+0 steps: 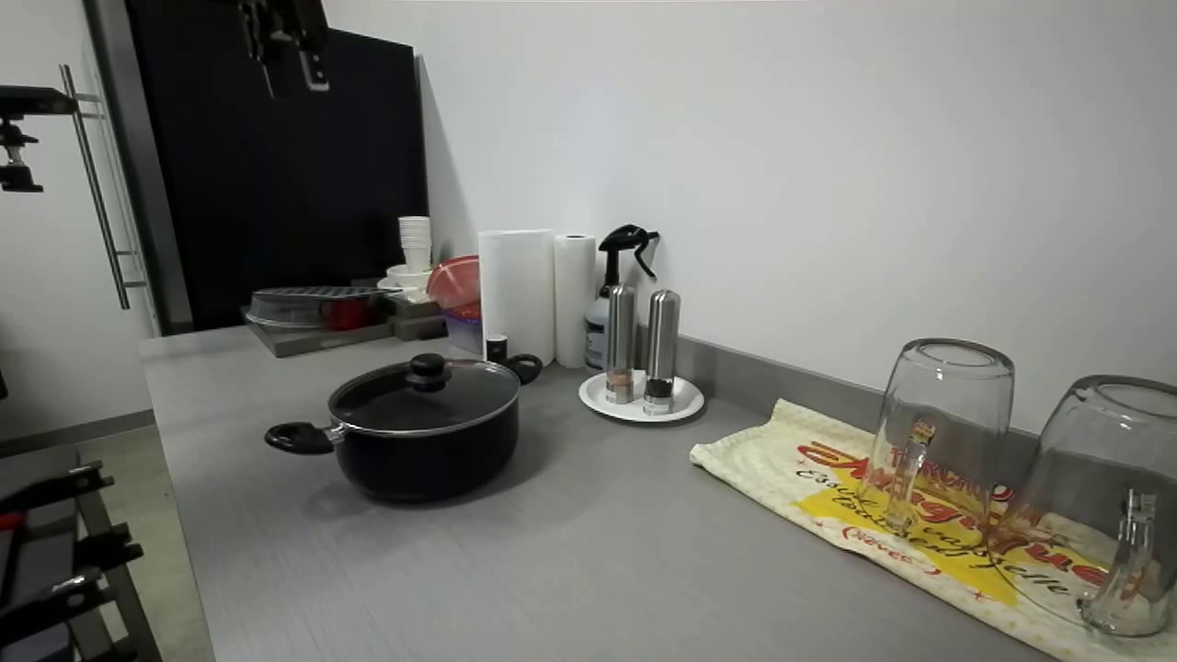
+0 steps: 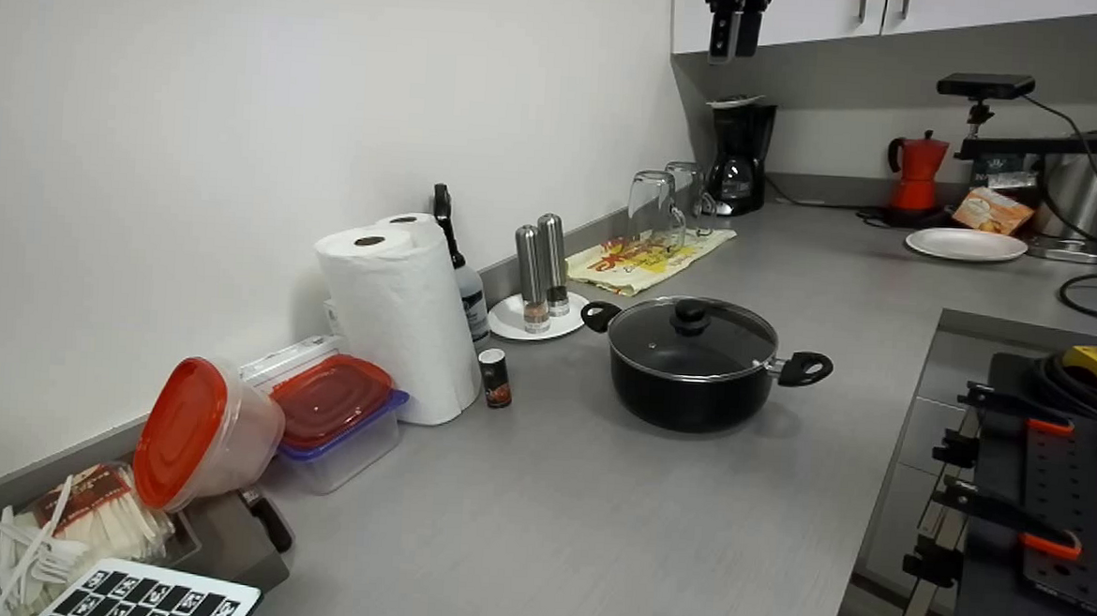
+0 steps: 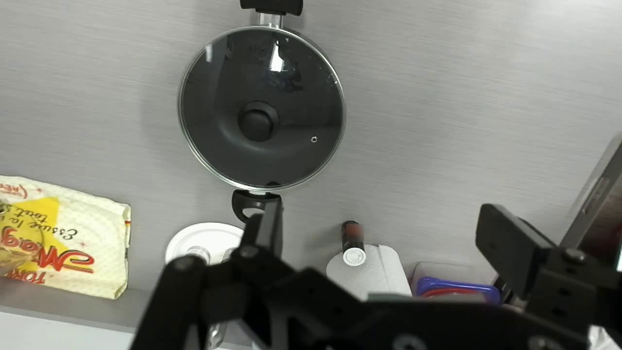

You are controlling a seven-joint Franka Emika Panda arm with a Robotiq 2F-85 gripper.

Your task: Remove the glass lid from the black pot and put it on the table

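Note:
The glass lid [image 1: 478, 397] with its black knob sits on the black pot [image 1: 428, 467], which stands upright on the grey table [image 1: 570, 561]. In an exterior view the lid [image 2: 730, 341], the pot [image 2: 689, 402] and the table [image 2: 592, 545] show too. In the wrist view the lid [image 3: 286, 158] is seen from above, left of and above the jaws, with a pot handle [image 3: 241, 206] partly behind a finger. My gripper [image 3: 381, 216] is open and empty, high above the table; it also shows at the top of both exterior views [image 1: 294, 78] [image 2: 733, 45].
Two steel mills on a white plate [image 1: 634, 411], paper towel rolls [image 2: 402, 328] and a spray bottle [image 1: 598, 326] stand along the wall. Two upturned glass mugs [image 1: 942, 432] rest on a patterned cloth [image 1: 791, 460]. A small dark shaker [image 2: 495, 380] and plastic containers [image 2: 338, 466] are nearby.

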